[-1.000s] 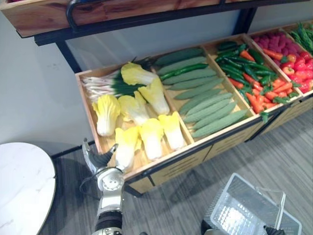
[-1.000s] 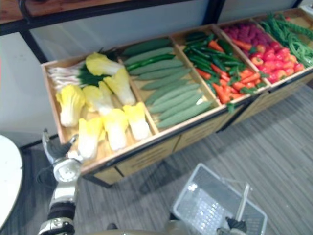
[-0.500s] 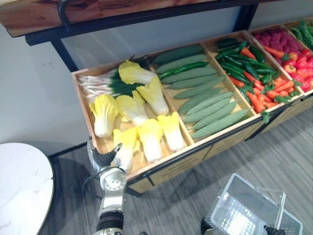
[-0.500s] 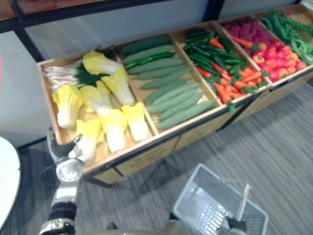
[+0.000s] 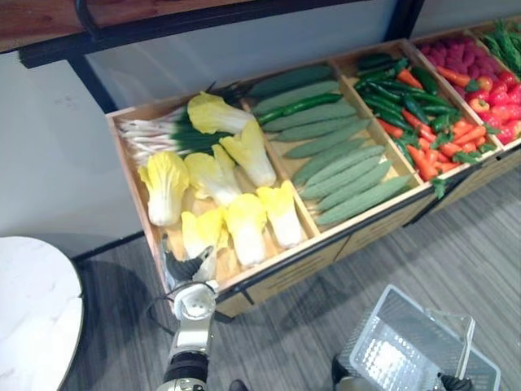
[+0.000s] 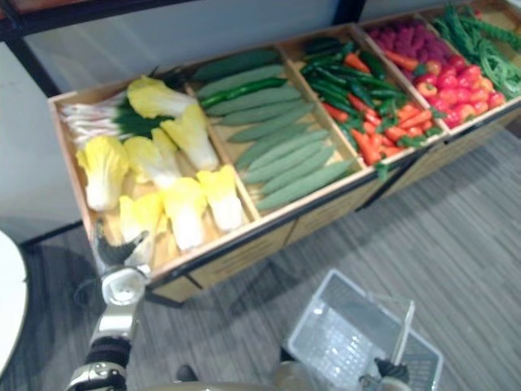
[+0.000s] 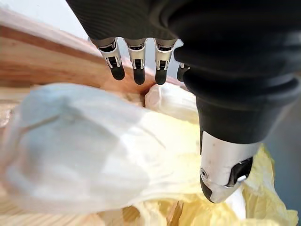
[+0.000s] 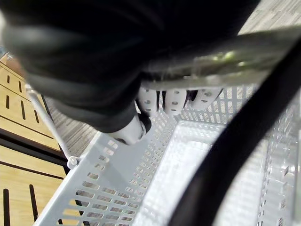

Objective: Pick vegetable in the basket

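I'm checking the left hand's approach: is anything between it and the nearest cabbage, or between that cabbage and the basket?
Nothing visible separates the left hand from the front-left cabbage; its open fingers are right at it. Toward the basket, held by the right hand, only the bin's wooden front rim needs clearing.

Seven yellow cabbages (image 5: 244, 226), about ten cucumbers (image 5: 361, 200), one bunch of spring onions (image 5: 155, 134), one white basket (image 5: 370, 327), one round table (image 5: 32, 301)

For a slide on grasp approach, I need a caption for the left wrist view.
Left hand, fingers straight, poised over a pale yellow cabbage beside the wooden crate wall.
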